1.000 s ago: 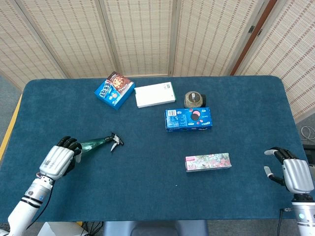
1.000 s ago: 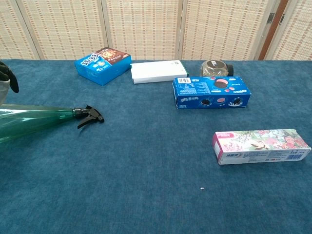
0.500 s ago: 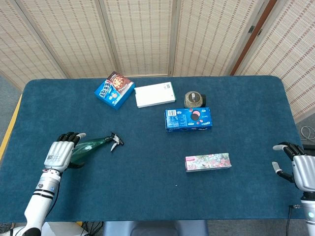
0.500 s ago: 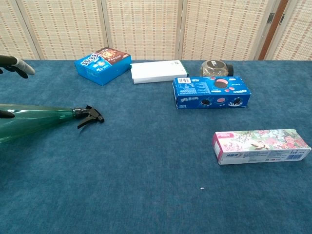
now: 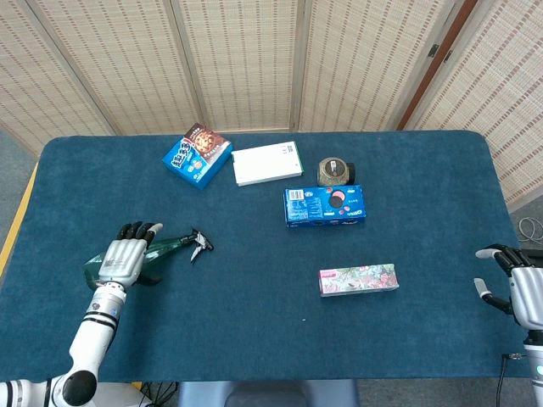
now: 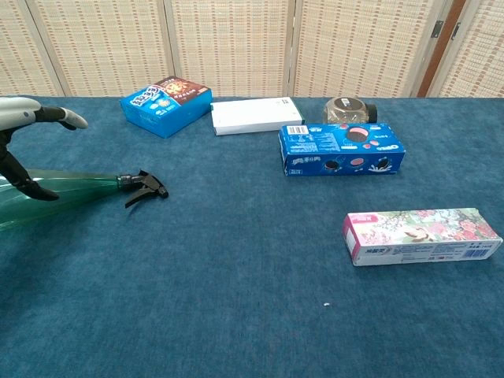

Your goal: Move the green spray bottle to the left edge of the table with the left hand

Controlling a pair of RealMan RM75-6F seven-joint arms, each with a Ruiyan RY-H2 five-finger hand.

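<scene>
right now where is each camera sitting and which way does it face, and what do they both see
Head view: high above the near edge, looking down on the whole table; shows the left hand over the green spray bottle and the right hand at the far right edge.
Chest view: low at the near edge, looking across the tabletop toward the screens; shows only the left hand's fingers at the left border.
Shared: the spray bottle, the left hand, the blue cookie box and the flowered box.

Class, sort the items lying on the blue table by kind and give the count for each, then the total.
Boxes: 4 (snack box, white box, blue biscuit box, floral box)
Spray bottles: 1
Jars: 1
Total: 6
</scene>
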